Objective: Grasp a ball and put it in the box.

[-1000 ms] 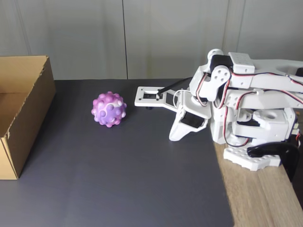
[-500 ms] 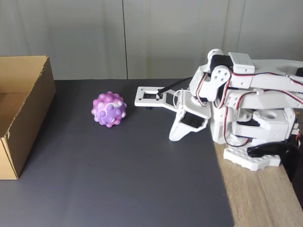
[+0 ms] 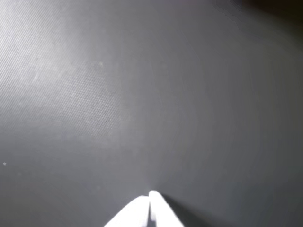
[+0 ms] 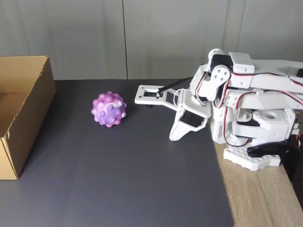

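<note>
While ball (image 4: pixel 109 109) sits on mat (image 4: pixel 128 179), box (image 4: pixel 21 111) interior looks bare.

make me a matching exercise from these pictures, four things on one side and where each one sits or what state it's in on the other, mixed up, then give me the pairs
Things:
1. ball
2. box
3. gripper
4. mat

Descriptions:
A. open-topped, at the left edge of the fixed view
B. dark grey, covering most of the tabletop
C. bumpy, purple, pink and white, resting on the mat
D. fingertips together, pointing at bare mat

Pairs: 1-C, 2-A, 3-D, 4-B
</note>
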You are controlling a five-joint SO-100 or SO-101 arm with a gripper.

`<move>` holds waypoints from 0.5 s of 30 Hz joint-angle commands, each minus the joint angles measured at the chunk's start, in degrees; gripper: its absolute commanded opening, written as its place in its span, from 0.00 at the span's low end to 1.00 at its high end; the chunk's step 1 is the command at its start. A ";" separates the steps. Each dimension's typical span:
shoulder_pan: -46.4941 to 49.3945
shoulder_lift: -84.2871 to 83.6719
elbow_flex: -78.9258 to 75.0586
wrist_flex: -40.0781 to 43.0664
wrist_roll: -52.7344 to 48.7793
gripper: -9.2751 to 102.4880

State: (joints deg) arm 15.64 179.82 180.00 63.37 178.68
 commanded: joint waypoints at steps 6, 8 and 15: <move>3.96 -0.53 0.35 0.35 1.85 0.08; 4.13 -0.53 0.35 -0.53 1.41 0.08; 6.33 -0.62 -2.46 -7.03 4.13 0.08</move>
State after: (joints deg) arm 21.80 179.74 180.00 58.45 181.58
